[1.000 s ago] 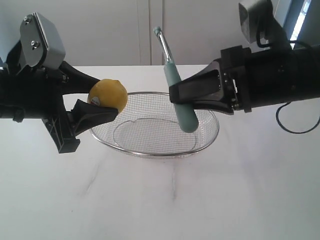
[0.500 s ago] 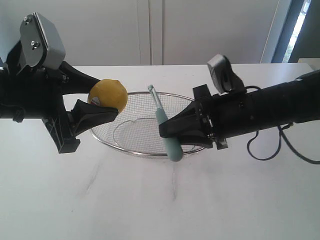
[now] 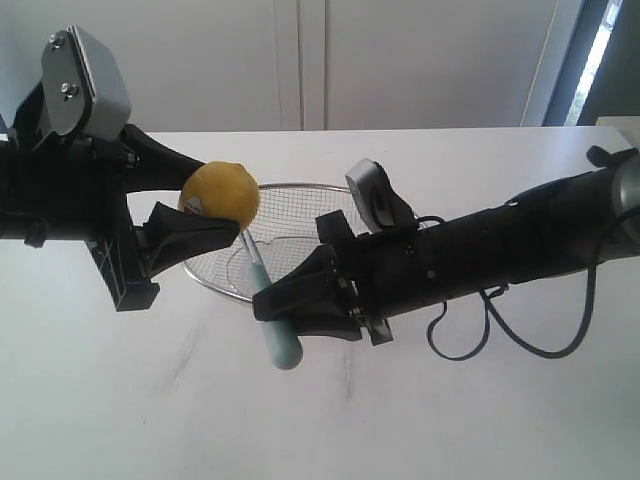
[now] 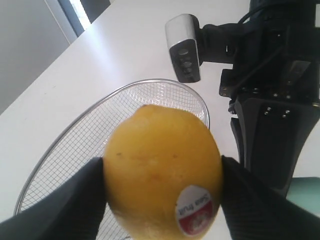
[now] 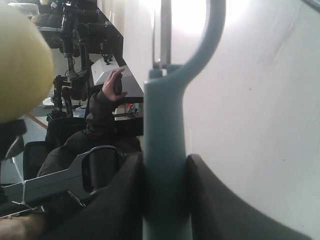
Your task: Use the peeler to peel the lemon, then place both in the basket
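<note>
The left claw (image 3: 220, 198) is clenched on the small round yellow lemon (image 3: 222, 185), holding it in the air over the left end of the oval silver wire-mesh basket (image 3: 300, 186), which sits on the far half of the white bench (image 3: 450, 420). The right claw (image 3: 275, 300) grasps the slim teal-handled peeler (image 3: 282, 345). The peeler's long axis is steep, with its head just under the lemon; whether they touch I cannot tell. Judging by this, the right claw will draw the blade along the lemon's underside.

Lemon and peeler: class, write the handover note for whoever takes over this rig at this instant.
Left end effector: shut on the lemon, held up by the basket.
Right end effector: shut on the peeler, with its head up by the lemon's underside; contact unclear.
Done: both picked up.
Left: peeling (no peeled patch shows), then both go into the basket.
</note>
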`<act>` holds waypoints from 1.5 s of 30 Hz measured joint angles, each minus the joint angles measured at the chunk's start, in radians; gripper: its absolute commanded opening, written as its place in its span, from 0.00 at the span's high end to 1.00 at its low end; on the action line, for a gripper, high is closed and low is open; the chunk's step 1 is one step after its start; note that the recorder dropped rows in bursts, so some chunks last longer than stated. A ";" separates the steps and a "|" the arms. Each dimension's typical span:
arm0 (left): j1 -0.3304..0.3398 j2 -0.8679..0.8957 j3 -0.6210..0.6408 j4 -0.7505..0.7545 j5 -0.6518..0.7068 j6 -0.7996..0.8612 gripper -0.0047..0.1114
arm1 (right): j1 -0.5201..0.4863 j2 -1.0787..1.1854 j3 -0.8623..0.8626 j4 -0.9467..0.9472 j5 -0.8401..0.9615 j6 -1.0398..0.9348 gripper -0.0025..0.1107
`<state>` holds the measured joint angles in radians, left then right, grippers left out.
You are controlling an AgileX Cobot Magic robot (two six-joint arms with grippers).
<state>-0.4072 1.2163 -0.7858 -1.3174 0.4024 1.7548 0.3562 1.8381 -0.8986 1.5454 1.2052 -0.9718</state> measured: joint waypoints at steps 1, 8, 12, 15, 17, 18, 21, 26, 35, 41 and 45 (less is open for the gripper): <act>0.000 0.000 0.000 0.000 0.000 0.000 0.96 | 0.002 0.000 0.000 0.002 0.000 0.000 0.98; 0.000 0.000 0.000 0.000 -0.002 0.000 0.96 | 0.002 -0.017 0.000 0.015 0.000 0.000 0.98; 0.000 0.000 0.000 0.000 -0.004 0.000 0.96 | 0.004 -0.054 0.000 0.020 0.000 0.000 0.98; 0.000 0.000 0.000 0.000 -0.012 0.000 0.96 | 0.004 -0.074 0.000 0.020 0.000 0.000 0.98; 0.000 0.000 0.000 0.000 -0.028 0.000 0.96 | 0.004 -0.081 0.000 0.020 0.000 0.000 0.98; 0.000 0.000 0.000 0.000 -0.035 0.000 0.96 | 0.004 -0.085 0.000 0.020 0.000 0.000 0.98; 0.000 0.000 0.000 0.000 -0.046 0.000 0.96 | 0.004 -0.097 0.000 0.020 0.000 0.000 0.98; 0.000 0.000 0.000 0.000 -0.045 0.000 0.96 | 0.004 -0.108 0.000 0.020 0.000 0.000 0.98; 0.000 0.000 0.000 0.007 -0.049 0.000 0.96 | 0.004 -0.112 0.000 0.020 0.000 0.000 0.98; 0.000 0.000 0.000 0.006 -0.052 0.000 0.96 | 0.004 -0.129 0.000 0.022 0.000 0.000 0.98; 0.000 0.000 0.000 0.006 -0.052 0.000 0.96 | 0.004 -0.138 0.000 0.020 -0.002 0.000 0.98</act>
<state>-0.4072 1.2163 -0.7858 -1.3109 0.3508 1.7548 0.3597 1.7006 -0.8986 1.5657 1.2032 -0.9718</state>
